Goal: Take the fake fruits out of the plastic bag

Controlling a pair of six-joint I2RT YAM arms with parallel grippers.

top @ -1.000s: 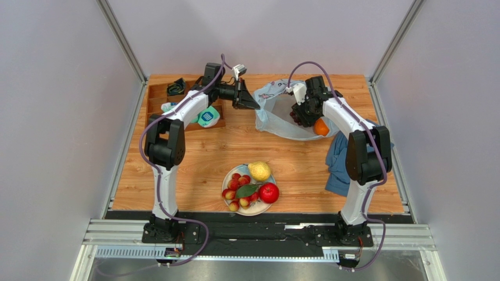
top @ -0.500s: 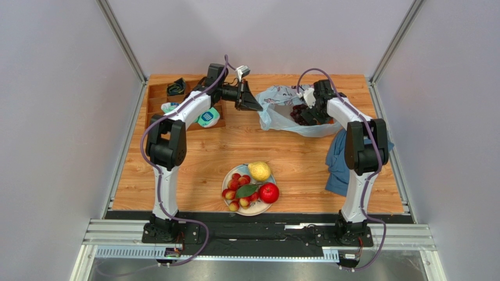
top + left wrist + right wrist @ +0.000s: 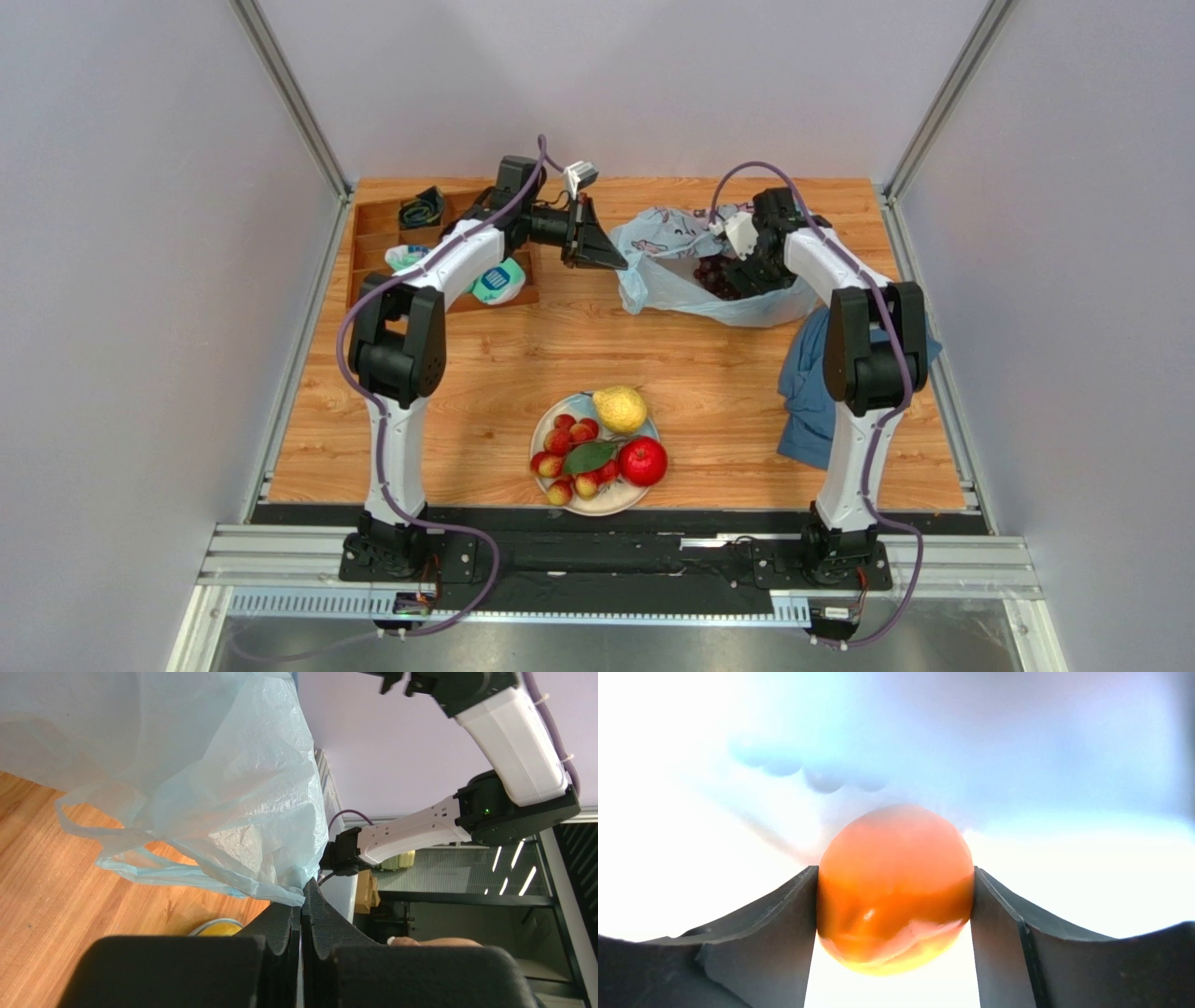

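A wooden tray (image 3: 376,238) stood at the far left, outside the work. On the near plate (image 3: 615,510), several fruits were already laid. The left gripper (image 3: 302,896) was clenched on the edge of the bag (image 3: 671,287), seemingly so that its mouth was held open. Inside the bag, the orange (image 3: 896,861) was clamped by the right gripper (image 3: 895,903), beside the grapes (image 3: 713,276). The loose film around them could snag. A blue cloth (image 3: 804,399) lay at the right.

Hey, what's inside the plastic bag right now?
A dark bunch of grapes shows through the plastic bag, and the right gripper is in there, shut on an orange. The arm and crumpled plastic hide the rest.
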